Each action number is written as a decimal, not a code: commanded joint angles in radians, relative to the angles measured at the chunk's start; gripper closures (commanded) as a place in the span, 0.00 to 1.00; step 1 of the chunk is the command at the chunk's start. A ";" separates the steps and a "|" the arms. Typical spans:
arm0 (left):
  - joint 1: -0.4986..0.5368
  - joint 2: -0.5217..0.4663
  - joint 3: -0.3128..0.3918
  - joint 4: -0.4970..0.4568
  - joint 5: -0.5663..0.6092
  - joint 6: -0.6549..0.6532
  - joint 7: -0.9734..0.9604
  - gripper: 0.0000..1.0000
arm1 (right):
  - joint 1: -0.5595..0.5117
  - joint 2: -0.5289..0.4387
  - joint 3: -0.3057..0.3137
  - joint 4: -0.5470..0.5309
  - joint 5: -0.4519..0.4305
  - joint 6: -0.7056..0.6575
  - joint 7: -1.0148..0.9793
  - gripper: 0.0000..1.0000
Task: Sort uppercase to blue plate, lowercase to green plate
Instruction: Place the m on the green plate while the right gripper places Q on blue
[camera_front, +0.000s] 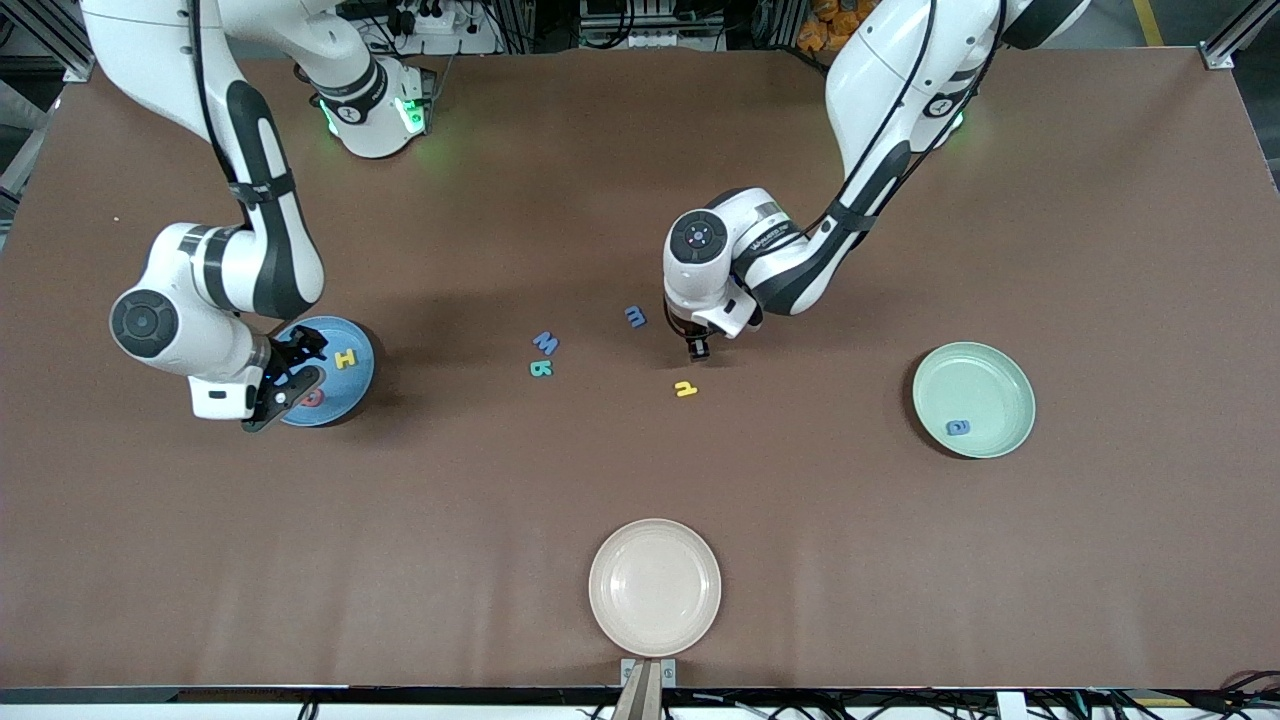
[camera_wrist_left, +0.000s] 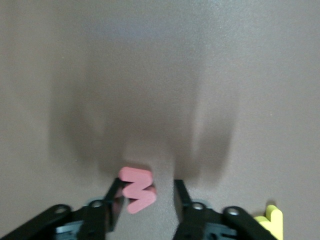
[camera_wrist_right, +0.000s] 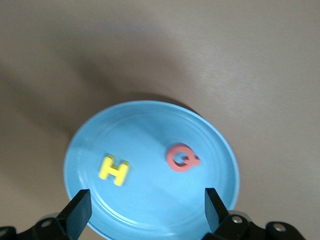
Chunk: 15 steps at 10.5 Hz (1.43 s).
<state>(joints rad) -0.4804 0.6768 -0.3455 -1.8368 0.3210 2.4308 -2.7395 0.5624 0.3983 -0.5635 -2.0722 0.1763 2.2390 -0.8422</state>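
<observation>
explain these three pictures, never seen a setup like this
Two robot arms work at a brown table. The wide picture looks down from across it; the other two come from cameras on each wrist. The left arm's jaws stand open around a red w on the table. The right arm's jaws hang open over the blue plate, which holds a yellow H and a red Q. A blue a lies in the green plate. Four more letters lie loose mid-table, and a cream plate nearest the front camera.

A yellow H (camera_wrist_right: 114, 170) and a red Q (camera_wrist_right: 182, 157) are read on the blue plate (camera_wrist_right: 150, 210); a blue m (camera_front: 635, 316) lies on the table (camera_front: 1000, 250).
</observation>
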 joint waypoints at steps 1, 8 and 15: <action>0.002 -0.011 0.002 -0.012 0.043 0.001 -0.118 1.00 | 0.025 -0.010 0.068 0.003 0.044 -0.016 0.140 0.00; 0.260 -0.121 0.100 0.004 0.118 -0.006 0.024 1.00 | 0.065 -0.004 0.324 0.003 0.177 0.037 0.578 0.00; 0.568 -0.126 0.096 -0.013 0.115 -0.016 0.469 1.00 | 0.108 0.023 0.481 -0.077 0.173 0.310 0.839 0.00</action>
<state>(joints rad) 0.0584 0.5699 -0.2350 -1.8239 0.4126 2.4275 -2.3043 0.6696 0.4148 -0.0976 -2.1367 0.3362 2.5109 -0.0310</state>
